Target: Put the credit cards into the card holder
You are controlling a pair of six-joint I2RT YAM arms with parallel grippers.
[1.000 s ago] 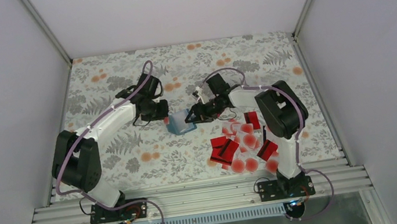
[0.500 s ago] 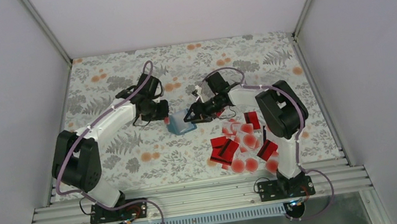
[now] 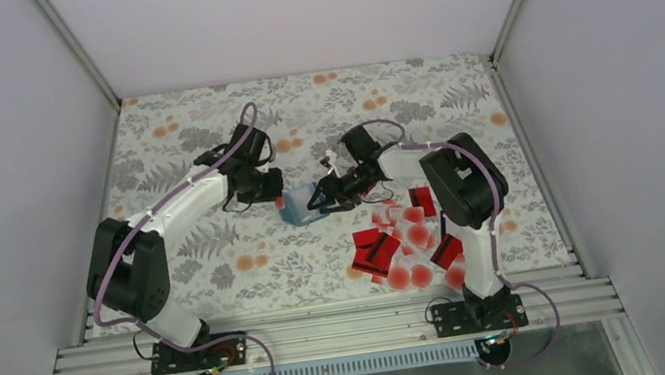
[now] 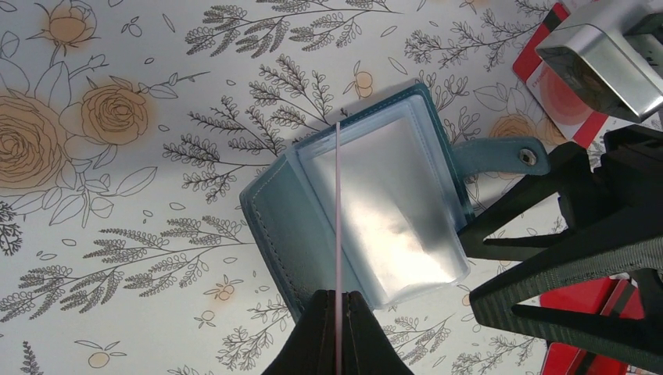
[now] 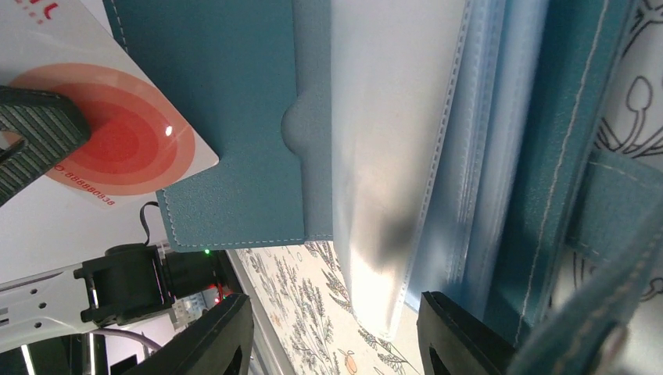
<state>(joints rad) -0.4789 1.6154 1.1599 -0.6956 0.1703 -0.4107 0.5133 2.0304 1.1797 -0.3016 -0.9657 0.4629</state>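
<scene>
The teal card holder (image 3: 299, 211) lies open on the flowered cloth, its clear sleeves up (image 4: 391, 203). My left gripper (image 3: 278, 199) is shut on one pale credit card with a red dot (image 5: 117, 148). It holds the card on edge over the holder's left half, so the card shows as a thin pink line (image 4: 338, 203) above the closed fingers (image 4: 338, 308). My right gripper (image 3: 318, 200) is open at the holder's right side. Its fingers (image 5: 223, 336) stand either side of a clear sleeve's edge (image 5: 391, 234). The other credit cards (image 3: 405, 241) lie in a loose pile at the front right.
Red cards (image 4: 559, 94) lie just right of the holder, behind my right gripper's black fingers (image 4: 547, 266). The holder's snap strap (image 4: 500, 155) sticks out to the right. The aluminium rail (image 3: 329, 330) runs along the near edge, and grey walls close in the table.
My right gripper has crept a little left, closer onto the holder. The left arm and its card have hardly moved.
</scene>
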